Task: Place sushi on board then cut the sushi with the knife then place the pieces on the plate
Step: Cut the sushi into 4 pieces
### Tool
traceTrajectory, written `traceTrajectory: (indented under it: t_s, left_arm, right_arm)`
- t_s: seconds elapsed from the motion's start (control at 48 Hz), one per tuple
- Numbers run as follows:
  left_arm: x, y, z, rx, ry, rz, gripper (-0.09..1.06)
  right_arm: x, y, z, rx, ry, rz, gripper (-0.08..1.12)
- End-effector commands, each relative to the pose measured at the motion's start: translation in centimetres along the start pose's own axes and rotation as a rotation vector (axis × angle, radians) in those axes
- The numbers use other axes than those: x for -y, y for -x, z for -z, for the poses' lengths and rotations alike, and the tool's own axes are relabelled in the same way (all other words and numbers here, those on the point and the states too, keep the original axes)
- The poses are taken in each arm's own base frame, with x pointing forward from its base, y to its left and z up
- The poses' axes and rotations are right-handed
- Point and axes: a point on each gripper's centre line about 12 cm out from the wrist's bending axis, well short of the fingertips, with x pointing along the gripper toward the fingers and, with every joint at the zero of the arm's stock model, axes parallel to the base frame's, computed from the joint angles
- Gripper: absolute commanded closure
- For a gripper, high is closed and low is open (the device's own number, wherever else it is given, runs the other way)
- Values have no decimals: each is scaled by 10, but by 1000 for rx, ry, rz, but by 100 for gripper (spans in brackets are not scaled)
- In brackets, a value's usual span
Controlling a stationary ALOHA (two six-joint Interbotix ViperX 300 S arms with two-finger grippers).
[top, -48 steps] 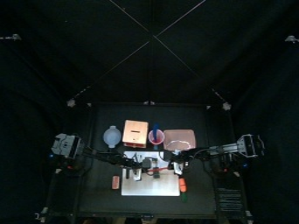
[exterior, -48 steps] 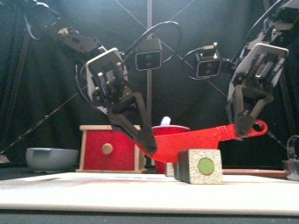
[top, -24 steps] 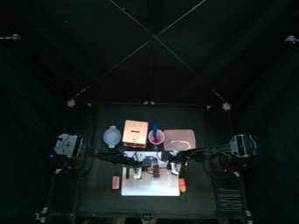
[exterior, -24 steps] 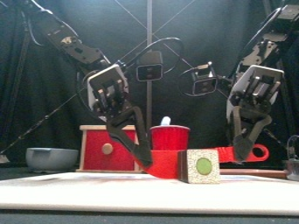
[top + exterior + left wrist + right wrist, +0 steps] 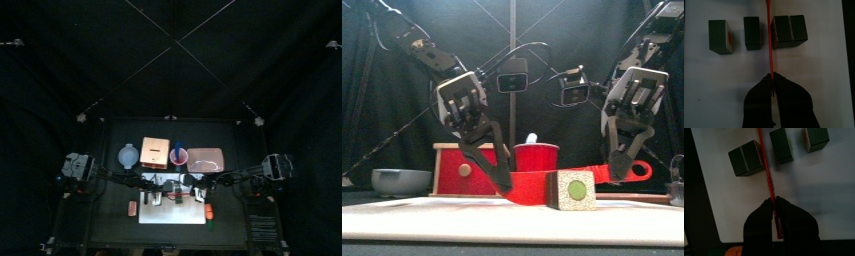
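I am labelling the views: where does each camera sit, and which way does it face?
Top: high above, looking down on the white board; left arm and right arm show.
Front: table height, looking level at a sushi piece; left gripper and right gripper show.
Left wrist: above the board, looking down; own jaws grip the red knife.
Right wrist: likewise, own jaws.
Shared: both wrist views show the knife between sushi blocks.

Dim booth, brightly lit white board (image 5: 177,216)

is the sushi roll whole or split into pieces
Split: the sushi roll lies as two loose blocks and a touching pair, the red knife between.
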Motion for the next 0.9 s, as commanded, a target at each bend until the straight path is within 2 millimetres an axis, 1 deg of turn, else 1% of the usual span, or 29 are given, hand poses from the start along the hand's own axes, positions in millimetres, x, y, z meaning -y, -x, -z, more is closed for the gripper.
traceTrajectory:
  t_s: [0.021,0.208,0.417,0.542,0.667,0.771,0.896]
  left_arm:
    - [6,12,-21,63,-9,13,63]
    - [8,23,-33,95,-12,19,63]
    - [10,40,-46,131,-39,22,63]
    - [11,48,-50,142,-47,23,63]
    - [19,49,-49,142,-60,36,63]
    - [26,45,-46,130,-69,48,63]
    - [27,39,-42,116,-63,50,63]
  right_arm:
    - [-7,12,-13,50,-1,-23,75]
    - [-11,24,-20,69,11,-39,75]
    - [-17,45,-21,75,37,-69,75]
    - [-22,57,-21,95,37,-90,75]
    - [-25,62,-21,111,30,-105,75]
    - [-27,60,-17,99,10,-117,75]
    - [-30,56,-11,79,-1,-125,75]
